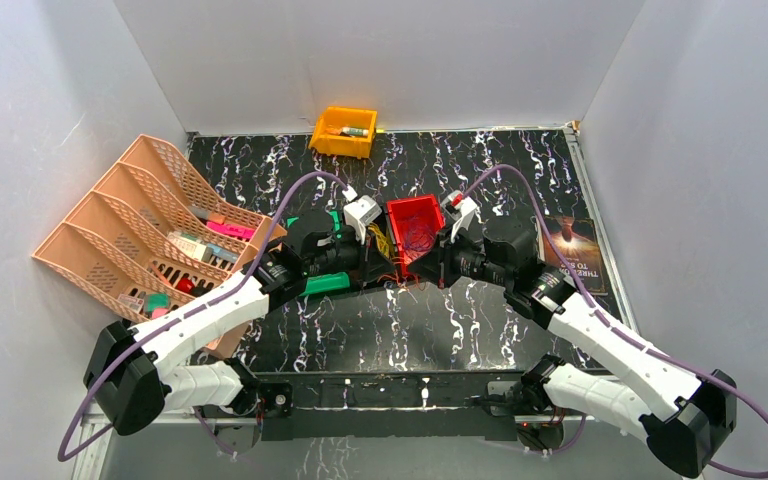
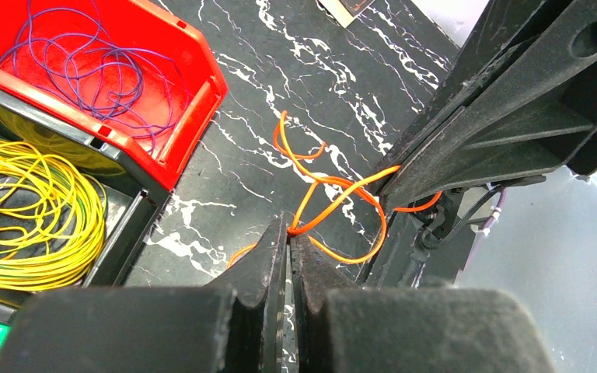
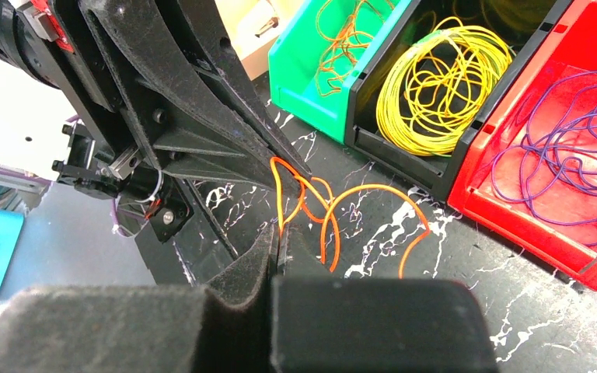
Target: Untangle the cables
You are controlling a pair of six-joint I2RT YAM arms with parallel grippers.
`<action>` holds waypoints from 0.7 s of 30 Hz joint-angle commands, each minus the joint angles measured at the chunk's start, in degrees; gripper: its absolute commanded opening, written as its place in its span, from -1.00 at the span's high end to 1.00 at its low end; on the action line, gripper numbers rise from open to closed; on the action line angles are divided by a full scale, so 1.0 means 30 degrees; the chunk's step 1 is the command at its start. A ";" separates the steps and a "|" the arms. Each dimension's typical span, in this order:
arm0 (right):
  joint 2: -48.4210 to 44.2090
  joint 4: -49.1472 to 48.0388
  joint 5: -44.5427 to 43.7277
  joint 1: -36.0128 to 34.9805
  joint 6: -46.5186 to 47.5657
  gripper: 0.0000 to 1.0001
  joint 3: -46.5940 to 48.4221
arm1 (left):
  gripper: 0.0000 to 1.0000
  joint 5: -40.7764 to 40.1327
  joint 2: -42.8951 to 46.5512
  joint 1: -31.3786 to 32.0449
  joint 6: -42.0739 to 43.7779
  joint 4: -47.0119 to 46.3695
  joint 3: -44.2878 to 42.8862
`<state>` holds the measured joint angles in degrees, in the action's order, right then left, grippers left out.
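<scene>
Left gripper [image 2: 288, 233], right gripper [image 3: 276, 239] pinching shut on one loose orange cable [image 3: 373, 186] | one yellow coil [image 2: 23, 260], one purple coil [image 3: 560, 155] | orange bin [image 1: 344, 142] showing overhead only

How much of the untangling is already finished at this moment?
Looks done: the purple cable lies in the red bin, the yellow cable in the black bin. In hand: the left gripper and right gripper are both shut on the orange cable, looped in the air above the table. Left: freeing its loops and binning it, perhaps in the green bin.
</scene>
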<state>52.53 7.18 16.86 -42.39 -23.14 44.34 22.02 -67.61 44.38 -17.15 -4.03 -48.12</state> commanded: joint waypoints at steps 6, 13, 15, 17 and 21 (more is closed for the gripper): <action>-0.0090 -0.0810 0.0219 0.0055 0.0124 1.00 0.0351 | 0.40 0.0404 0.0655 0.0044 0.0117 -0.0104 -0.0660; -0.0211 -0.0782 0.0341 0.0039 0.0011 1.00 0.0390 | 0.20 0.0623 0.0461 0.0052 0.0156 -0.0465 -0.0588; -0.0133 -0.0809 0.0474 0.0049 -0.0044 1.00 0.0368 | 0.20 0.0628 0.0441 0.0060 0.0135 -0.0621 -0.0576; 0.0007 -0.0840 0.0742 0.0056 -0.0103 1.00 0.0368 | 0.20 0.0657 0.0434 0.0060 0.0120 -0.0766 -0.0572; 0.0343 -0.1090 0.1424 0.0042 -0.0186 1.00 0.0342 | 0.23 0.0658 0.0366 0.0052 0.0226 -0.0995 -0.0652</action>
<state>52.97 7.14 18.39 -42.39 -23.42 44.34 22.76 -67.61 44.38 -17.10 -4.60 -48.14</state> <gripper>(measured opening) 0.020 0.394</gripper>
